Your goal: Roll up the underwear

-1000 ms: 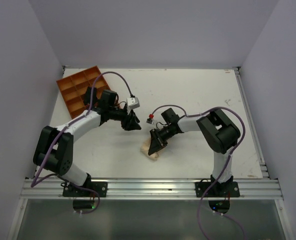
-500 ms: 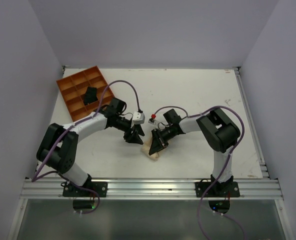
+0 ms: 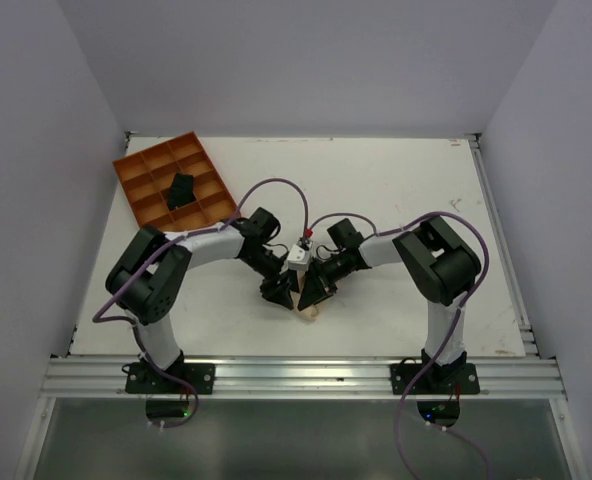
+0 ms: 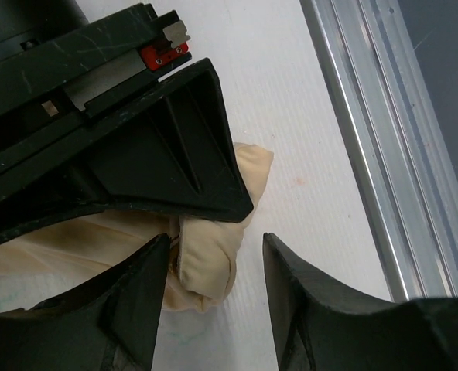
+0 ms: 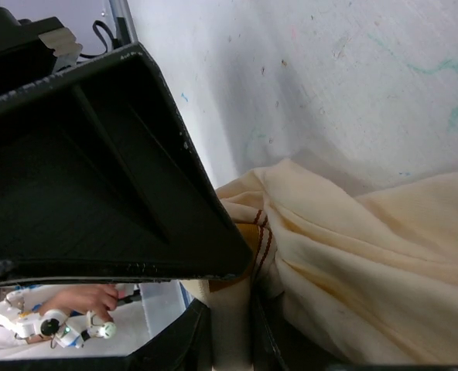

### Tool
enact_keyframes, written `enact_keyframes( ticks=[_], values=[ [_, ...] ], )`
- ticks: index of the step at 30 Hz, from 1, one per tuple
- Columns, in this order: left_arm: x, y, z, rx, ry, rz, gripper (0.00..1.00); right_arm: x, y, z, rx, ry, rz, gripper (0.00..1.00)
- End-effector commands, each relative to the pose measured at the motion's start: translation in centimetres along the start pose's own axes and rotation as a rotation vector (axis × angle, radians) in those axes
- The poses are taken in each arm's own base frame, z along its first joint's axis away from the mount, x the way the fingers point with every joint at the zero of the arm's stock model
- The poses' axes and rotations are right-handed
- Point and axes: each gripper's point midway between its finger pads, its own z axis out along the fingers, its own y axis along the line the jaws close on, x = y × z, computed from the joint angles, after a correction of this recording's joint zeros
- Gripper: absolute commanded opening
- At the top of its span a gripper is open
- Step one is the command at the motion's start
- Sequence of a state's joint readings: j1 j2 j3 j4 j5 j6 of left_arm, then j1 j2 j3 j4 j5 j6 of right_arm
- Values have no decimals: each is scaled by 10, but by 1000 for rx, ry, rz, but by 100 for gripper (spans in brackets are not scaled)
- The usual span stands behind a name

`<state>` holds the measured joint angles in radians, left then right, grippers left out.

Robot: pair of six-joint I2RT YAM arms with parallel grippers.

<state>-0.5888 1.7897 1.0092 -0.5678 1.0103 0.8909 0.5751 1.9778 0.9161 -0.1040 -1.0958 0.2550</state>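
Observation:
The underwear (image 3: pixel 307 313) is a pale beige, bunched piece of fabric on the table near the front middle, mostly hidden under the two grippers. My right gripper (image 3: pixel 312 290) is shut on a fold of it; the right wrist view shows a strip of the underwear (image 5: pixel 353 263) pinched between the narrow jaws of the right gripper (image 5: pixel 229 344). My left gripper (image 3: pixel 278 292) is open, right beside the right one. In the left wrist view the left gripper (image 4: pixel 213 309) straddles the rolled end of the underwear (image 4: pixel 210 251), which lies against the left finger.
An orange compartment tray (image 3: pixel 141 165) stands at the back left with a small black bundle (image 3: pixel 181 188) in one cell. The aluminium rail (image 3: pixel 296 375) runs along the table's front edge, also seen in the left wrist view (image 4: pixel 376 139).
My left gripper has swung forward and slightly right to the underwear, meeting the right gripper. The right gripper has stayed on the fabric.

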Motion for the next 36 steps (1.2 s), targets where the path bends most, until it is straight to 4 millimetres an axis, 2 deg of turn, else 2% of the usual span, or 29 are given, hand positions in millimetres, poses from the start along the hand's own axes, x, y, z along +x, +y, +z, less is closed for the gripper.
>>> enact_keyframes(
  ticks=[1, 7, 9, 11, 14, 18, 23, 26, 36],
  values=[
    [-12, 11, 1, 7, 8, 94, 54, 16, -35, 1, 149, 3, 45, 11],
    [-6, 2, 9, 88, 44, 78, 38, 14, -32, -2, 163, -4, 36, 12],
    [-4, 3, 10, 103, 50, 67, 28, 11, -31, -4, 175, -9, 23, 15],
    [-1, 0, 11, 123, 64, 58, 13, 8, -31, -7, 208, -20, 18, 17],
    [1, 1, 13, 135, 78, 39, 11, 6, -31, -15, 269, -46, 7, 27],
    [7, 2, 19, 165, 108, 4, 9, 4, -27, -25, 333, -110, 6, 35],
    [8, 4, 25, 179, 131, -30, 8, 9, -24, -35, 383, -168, 3, 40],
    [9, 8, 27, 173, 148, -44, 7, 11, -21, -41, 411, -205, 2, 46],
    [14, 12, 36, 182, 221, -106, 6, 7, -4, -78, 546, -393, -24, 52]
  ],
)
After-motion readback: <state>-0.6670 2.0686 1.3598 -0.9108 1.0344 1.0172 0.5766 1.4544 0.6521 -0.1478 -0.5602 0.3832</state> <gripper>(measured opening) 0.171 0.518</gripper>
